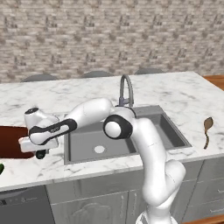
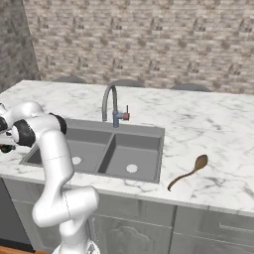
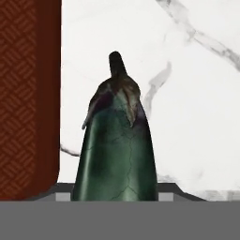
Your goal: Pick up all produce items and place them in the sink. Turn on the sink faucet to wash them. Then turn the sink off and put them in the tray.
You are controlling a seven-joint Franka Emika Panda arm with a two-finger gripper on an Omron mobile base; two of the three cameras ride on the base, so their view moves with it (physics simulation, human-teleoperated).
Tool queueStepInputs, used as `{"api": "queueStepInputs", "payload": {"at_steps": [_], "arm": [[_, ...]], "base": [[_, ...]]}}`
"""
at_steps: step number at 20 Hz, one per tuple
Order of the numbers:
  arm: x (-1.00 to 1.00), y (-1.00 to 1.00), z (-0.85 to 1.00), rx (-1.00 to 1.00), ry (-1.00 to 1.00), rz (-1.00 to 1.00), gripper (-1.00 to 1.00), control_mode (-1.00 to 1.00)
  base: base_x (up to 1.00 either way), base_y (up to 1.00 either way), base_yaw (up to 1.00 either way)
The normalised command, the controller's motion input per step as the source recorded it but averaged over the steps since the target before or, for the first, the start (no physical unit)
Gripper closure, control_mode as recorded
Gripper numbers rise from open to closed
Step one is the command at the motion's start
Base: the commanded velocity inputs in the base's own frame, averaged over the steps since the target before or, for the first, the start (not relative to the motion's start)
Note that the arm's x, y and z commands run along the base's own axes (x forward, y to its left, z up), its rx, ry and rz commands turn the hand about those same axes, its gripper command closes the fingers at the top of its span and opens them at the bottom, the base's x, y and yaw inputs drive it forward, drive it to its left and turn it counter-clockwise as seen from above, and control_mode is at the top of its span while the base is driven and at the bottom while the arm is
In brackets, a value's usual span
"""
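**Hand low over the dark green vegetable beside the tray**

In the hand view the dark green oblong vegetable (image 3: 117, 154) sits very close, right in front of the camera, its brown stem end pointing away; it lies on the white marble counter (image 3: 197, 93), just beside the rim of the reddish-brown tray (image 3: 28, 93); the finger tips show on both sides of it, closed against it.

From the left base view the gripper (image 1: 40, 153) hangs low over the near left part of the counter, by the tray (image 1: 11, 140) and left of the sink (image 1: 87, 142); a bit of bright green (image 1: 1, 168) peeks in at the left edge, near the front of the counter; it is too cut off to name.

Farther back the grey sink has two basins, each with a pale round drain; the tall curved faucet (image 1: 126, 89) stands at its far rim; a brown wooden spoon (image 1: 207, 129) lies on the counter, well to the right of the sink.

Behind it all is a brick wall (image 1: 109, 35).
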Motion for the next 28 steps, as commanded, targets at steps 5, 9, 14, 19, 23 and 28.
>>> {"api": "queueStepInputs", "payload": {"at_steps": [5, 9, 14, 19, 23, 28], "arm": [[-0.15, -0.32, 0.14, 0.0, -0.04, -0.04, 1.0, -1.0], [-0.14, -0.64, 0.15, 0.01, -0.03, -0.03, 1.0, -1.0], [-0.02, -0.91, 0.06, 0.05, -0.01, -0.01, 1.0, -1.0], [0.0, -0.99, 0.08, 0.07, -0.03, 0.0, 1.0, -1.0], [0.0, -0.98, 0.02, 0.08, -0.02, 0.0, 1.0, -1.0], [0.07, -0.9, -0.01, 0.08, 0.0, -0.03, 1.0, -1.0]], "base": [[0.0, 0.0, 0.0], [0.0, 0.0, 0.0], [0.0, 0.0, 0.0], [0.0, 0.0, 0.0], [0.0, 0.0, 0.0], [0.0, 0.0, 0.0]]}}
